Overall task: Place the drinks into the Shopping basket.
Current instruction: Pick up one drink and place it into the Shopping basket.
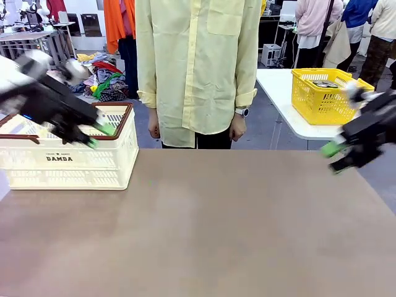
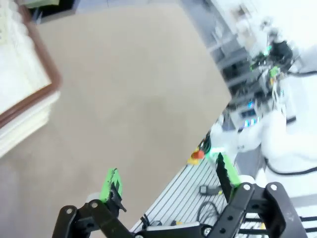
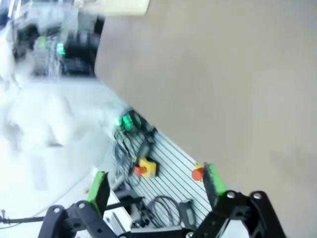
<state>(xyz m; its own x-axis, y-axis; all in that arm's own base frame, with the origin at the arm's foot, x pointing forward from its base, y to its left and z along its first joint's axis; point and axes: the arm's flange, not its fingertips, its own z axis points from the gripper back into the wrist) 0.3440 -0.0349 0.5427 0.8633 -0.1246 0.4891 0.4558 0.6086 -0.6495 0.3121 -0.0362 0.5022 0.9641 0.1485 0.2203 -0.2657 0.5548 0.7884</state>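
Basket (image 1: pixel 68 164) just beside L claw (image 1: pixel 100 136), prob. apart, claw spread

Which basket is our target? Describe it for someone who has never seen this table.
On the brown table, at its far left corner, stands the Shopping basket. It is a cream slotted crate with a red-brown rim, lettered DAMDA, unlike the yellow mesh basket on the white side table.

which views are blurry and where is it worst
front view: table and Shopping basket sharp, left gripper and right gripper smeared; left wrist view: soft all over, top right washed out bright; right wrist view: blurriest, left side a white smear
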